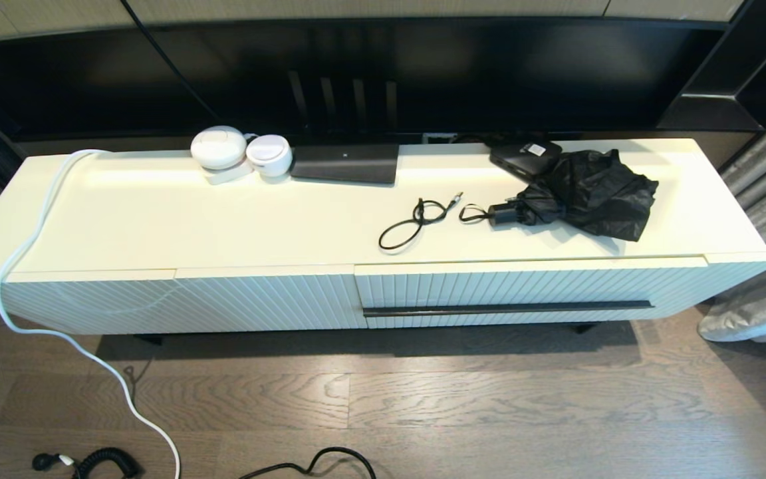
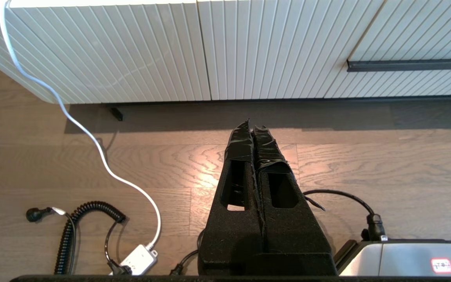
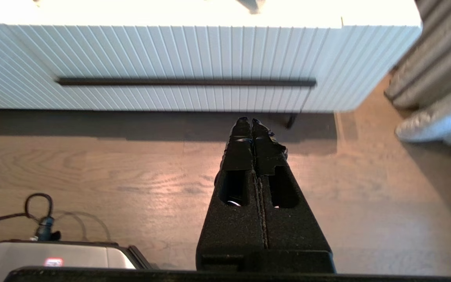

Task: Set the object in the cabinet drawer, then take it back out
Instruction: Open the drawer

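Your cabinet drawer [image 1: 529, 293] sits shut in the right half of the low cream cabinet [image 1: 157, 219], its ribbed front flush with the handle-less ribbed panel [image 1: 223, 303] beside it; the long black bar handle [image 1: 508, 309] runs across its lower part. On the cabinet top, near the front edge above the drawer, lies a folded black umbrella [image 1: 582, 193] with its stubby handle pointing toward the middle. Just beside that handle is a thin black cable [image 1: 416, 223], looped and loose. Along the back edge you have two white round gadgets [image 1: 240, 153], a flat black box [image 1: 345, 163] next to them, and a small black device [image 1: 524, 158] touching the umbrella's fabric. A white cord [image 1: 30, 266] trails over the left end of the cabinet down to the wooden floor [image 1: 423, 399].

Neither arm shows in the head view — both hang low in front of the cabinet, over the floor. The left gripper [image 2: 253, 127] points at the plain panel, its fingers [image 2: 239, 143] clenched on nothing. The right gripper [image 3: 248, 122] points at the drawer front below the handle, fingers [image 3: 239, 137] pressed together too — nothing between them.
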Robot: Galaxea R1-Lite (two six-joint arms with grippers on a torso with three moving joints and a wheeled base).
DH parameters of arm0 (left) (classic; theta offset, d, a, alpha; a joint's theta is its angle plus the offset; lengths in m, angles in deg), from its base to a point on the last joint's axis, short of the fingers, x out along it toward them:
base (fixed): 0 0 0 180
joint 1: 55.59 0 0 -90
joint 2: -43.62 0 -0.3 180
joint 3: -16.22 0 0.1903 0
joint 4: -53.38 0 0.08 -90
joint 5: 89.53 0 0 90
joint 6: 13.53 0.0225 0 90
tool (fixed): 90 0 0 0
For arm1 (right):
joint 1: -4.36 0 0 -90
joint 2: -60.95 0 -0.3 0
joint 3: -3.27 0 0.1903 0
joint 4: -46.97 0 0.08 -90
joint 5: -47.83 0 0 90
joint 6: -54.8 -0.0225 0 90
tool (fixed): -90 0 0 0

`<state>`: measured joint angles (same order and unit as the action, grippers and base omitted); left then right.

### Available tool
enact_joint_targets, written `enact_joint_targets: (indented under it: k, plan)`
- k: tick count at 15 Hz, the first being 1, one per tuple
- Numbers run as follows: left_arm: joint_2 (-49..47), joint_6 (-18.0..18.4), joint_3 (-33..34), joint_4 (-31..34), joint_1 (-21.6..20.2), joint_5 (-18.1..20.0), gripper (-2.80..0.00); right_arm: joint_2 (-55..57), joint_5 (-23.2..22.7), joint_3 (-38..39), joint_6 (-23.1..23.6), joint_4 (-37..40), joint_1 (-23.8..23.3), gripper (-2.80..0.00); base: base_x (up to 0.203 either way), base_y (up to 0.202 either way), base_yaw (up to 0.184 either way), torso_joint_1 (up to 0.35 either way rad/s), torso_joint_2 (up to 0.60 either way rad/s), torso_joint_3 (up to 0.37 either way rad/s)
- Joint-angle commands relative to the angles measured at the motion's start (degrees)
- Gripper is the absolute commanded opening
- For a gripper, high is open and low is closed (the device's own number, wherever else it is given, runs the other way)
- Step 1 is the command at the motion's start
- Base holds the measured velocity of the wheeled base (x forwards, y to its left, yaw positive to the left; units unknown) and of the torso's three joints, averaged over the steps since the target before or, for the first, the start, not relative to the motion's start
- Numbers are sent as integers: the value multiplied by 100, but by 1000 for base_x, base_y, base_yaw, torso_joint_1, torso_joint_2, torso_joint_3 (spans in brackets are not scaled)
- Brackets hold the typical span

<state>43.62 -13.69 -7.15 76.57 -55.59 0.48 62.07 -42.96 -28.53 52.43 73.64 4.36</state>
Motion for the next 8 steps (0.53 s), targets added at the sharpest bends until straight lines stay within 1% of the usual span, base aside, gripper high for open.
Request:
enact_joint_targets:
  k: [1, 4, 5, 7, 8]
  plan:
    - [0, -2, 0, 0, 0, -1, -280, 367, -69, -663, 60, 297, 0, -280, 0, 0, 0, 0, 0, 0]
    - [0, -2, 9, 0, 0, -1, -280, 1430, -225, -1680, 330, 614, 7, -280, 0, 0, 0, 0, 0, 0]
    - [0, -2, 1, 0, -2, -1, -280, 1574, -246, -1852, 427, 653, 7, -280, 0, 0, 0, 0, 0, 0]
    - [0, -2, 9, 0, 0, -1, -280, 2337, -265, -2349, 784, 667, 7, -280, 0, 0, 0, 0, 0, 0]
    - [0, -2, 0, 0, 0, -1, -280, 2702, -295, -2616, 1074, 677, 10, -280, 0, 0, 0, 0, 0, 0]
